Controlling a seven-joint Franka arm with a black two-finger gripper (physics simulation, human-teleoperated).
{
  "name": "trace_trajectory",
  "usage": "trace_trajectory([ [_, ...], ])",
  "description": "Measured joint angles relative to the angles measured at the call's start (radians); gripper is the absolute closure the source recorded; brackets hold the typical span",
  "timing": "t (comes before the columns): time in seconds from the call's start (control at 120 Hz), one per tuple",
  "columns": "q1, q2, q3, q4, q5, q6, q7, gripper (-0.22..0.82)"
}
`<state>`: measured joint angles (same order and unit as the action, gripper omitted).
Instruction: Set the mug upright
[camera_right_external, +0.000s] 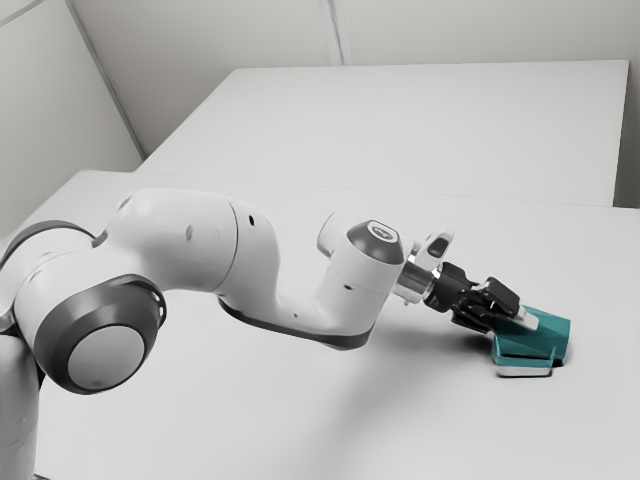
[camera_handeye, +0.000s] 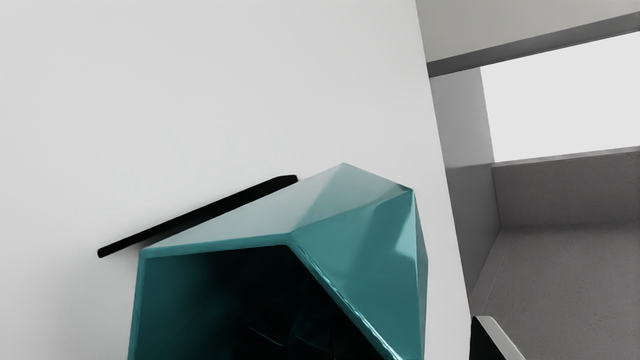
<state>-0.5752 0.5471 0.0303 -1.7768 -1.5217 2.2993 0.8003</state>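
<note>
My jaws (camera_right_external: 512, 322) stand spread at the mug (camera_right_external: 540, 338), one fingertip (camera_handeye: 492, 337) outside it with a gap between them in the wrist view. The mug lies tipped over, its open mouth facing me, at about four o'clock from my hand in the exterior view. Beneath is the white table (camera_right_external: 440, 410), while my arm (camera_right_external: 185, 240) reaches back toward ten o'clock.

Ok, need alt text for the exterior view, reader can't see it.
A faceted teal mug lies on its side on a white table, with the end effector right at it. The white robot arm reaches in from the exterior view's left.
</note>
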Motion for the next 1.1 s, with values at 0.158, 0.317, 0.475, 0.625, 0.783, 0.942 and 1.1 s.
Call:
trace_trajectory([
  [0.158, -0.001, 0.000, -0.001, 0.000, -0.002, -0.002, 0.008, 0.61],
  [0.317, -0.002, -0.001, -0.001, 0.002, -0.002, -0.003, 0.013, 0.71],
  [0.475, -0.009, -0.015, -0.001, 0.007, -0.001, -0.002, 0.019, 0.75],
  [0.625, -0.019, -0.070, -0.001, 0.008, 0.005, 0.003, 0.027, 0.77],
  [0.783, -0.012, -0.211, 0.001, -0.032, 0.086, 0.029, 0.032, 0.78],
  [0.942, 0.046, -0.397, 0.007, -0.169, 0.392, 0.057, -0.010, 0.78],
  [1.1, 0.137, -0.544, 0.009, -0.253, 0.879, 0.020, -0.127, 0.79],
])
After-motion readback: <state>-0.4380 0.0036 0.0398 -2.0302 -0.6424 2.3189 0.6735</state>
